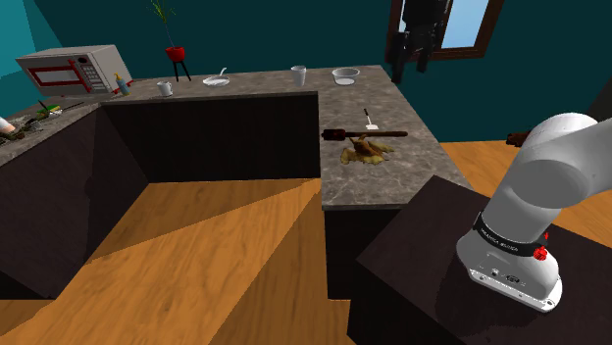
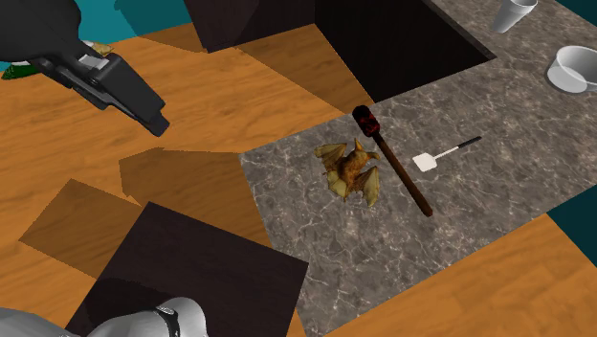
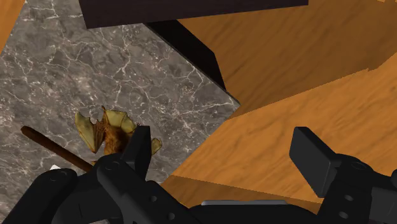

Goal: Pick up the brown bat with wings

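While our hand [image 3: 222, 145] hangs high over the wood floor [image 3: 305, 76] with its two fingers spread wide and nothing between them, the brown bat with wings [image 2: 352, 172] lies flat on the grey stone desk [image 2: 497, 144], near the desk's edge. We think the fingers are spread so they can fit around the bat's small body. A long dark stick [image 2: 394, 161] lies just beside the bat, and a little white spatula [image 2: 428, 162] lies past it, so we should come straight down and pinch only the bat.
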You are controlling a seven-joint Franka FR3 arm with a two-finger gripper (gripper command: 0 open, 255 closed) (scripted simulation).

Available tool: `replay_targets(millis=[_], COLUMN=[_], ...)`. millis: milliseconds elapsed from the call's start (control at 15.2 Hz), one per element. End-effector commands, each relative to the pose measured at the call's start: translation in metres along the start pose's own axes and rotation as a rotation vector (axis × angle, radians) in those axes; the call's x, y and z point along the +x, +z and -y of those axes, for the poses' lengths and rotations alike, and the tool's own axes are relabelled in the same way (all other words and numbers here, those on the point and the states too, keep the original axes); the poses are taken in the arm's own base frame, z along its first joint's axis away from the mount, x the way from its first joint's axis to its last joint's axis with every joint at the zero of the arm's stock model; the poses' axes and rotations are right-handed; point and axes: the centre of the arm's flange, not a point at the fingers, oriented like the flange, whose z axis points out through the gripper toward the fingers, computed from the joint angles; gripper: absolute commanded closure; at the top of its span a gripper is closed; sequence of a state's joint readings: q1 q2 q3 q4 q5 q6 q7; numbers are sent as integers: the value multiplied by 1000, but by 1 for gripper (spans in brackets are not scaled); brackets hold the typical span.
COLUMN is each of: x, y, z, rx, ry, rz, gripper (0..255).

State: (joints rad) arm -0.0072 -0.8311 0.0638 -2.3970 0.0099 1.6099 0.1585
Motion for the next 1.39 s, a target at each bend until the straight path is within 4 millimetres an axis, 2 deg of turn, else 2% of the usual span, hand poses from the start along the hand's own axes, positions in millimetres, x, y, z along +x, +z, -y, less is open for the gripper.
replay_targets(millis=[0,660,1320], x=[0,92,180], y=[0,93,184], z=[0,-5,-36], rx=[0,-36,-73], ry=[0,248,495], rz=[0,-12,-25], gripper=[0,0,0])
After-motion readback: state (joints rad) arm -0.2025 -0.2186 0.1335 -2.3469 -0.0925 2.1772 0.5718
